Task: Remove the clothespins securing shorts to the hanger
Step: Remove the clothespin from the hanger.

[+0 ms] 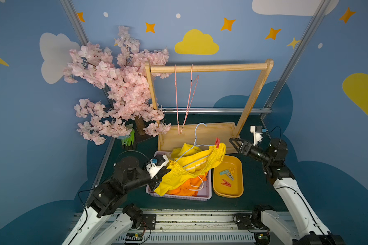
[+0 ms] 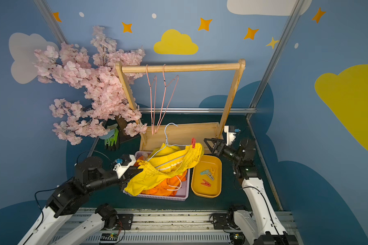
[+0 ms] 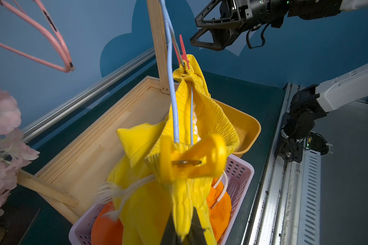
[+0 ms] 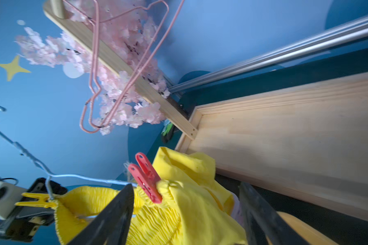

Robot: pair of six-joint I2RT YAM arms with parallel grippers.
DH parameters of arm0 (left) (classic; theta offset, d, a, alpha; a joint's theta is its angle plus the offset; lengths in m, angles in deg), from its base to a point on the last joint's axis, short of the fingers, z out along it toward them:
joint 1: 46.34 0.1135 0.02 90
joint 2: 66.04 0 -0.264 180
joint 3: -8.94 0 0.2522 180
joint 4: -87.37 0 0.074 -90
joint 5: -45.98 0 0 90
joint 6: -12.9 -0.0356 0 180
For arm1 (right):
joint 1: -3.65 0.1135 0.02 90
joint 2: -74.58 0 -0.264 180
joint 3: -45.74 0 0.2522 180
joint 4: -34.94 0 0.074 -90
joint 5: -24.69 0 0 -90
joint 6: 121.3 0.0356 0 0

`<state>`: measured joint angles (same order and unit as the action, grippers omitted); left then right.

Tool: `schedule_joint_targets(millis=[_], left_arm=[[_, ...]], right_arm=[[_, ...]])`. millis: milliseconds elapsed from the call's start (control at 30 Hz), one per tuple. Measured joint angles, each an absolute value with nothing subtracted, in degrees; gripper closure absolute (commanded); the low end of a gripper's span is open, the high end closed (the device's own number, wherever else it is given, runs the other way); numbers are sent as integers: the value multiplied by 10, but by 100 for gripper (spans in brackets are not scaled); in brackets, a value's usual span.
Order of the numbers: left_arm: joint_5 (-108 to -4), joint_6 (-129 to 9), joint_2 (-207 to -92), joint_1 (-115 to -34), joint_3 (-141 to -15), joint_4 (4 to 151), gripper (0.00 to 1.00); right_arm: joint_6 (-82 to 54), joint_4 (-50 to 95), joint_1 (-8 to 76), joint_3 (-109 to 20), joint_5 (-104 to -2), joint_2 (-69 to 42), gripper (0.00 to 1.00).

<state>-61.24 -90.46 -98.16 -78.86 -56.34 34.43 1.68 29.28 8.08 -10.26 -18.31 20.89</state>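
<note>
Right wrist view: the red clothespin (image 4: 146, 178) is dead ahead, clamped over the gathered waistband of the yellow shorts (image 4: 179, 216) and the thin blue wire hanger (image 4: 83, 177). The right gripper (image 1: 233, 144) has its jaws apart and holds nothing; it is just beside the pin, not touching. The left gripper (image 3: 183, 231) is pinched tight on the waistband at the other end, by a yellow clothespin (image 3: 191, 161), and holds shorts + hanger up over the lilac basket (image 1: 189, 197).

Risks, imo: the pin's tails are slim, smooth plastic splayed in a V, so jaws closing off-centre could slip off or twist it w/o opening the spring. The hanger is springy wire held only via the fabric, so a push would swing it away. The fabric is thin and slick, crinkled at the elastic; a hard tug could drag it from the left grip, or the jaws could catch cloth along w/ the pin. A few loose pins lie in the orange tray (image 1: 236, 184).
</note>
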Motion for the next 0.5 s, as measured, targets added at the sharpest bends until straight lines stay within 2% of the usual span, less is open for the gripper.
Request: schedule_joint_targets(millis=[233, 500], left_arm=[[-626, -915, -962, -789, -558, 349, 97], [-646, -922, -966, -789, -558, 350, 97]], right_arm=[[-42, 314, 141, -169, -86, 193, 38], [-122, 287, 158, -199, -34, 157, 38]])
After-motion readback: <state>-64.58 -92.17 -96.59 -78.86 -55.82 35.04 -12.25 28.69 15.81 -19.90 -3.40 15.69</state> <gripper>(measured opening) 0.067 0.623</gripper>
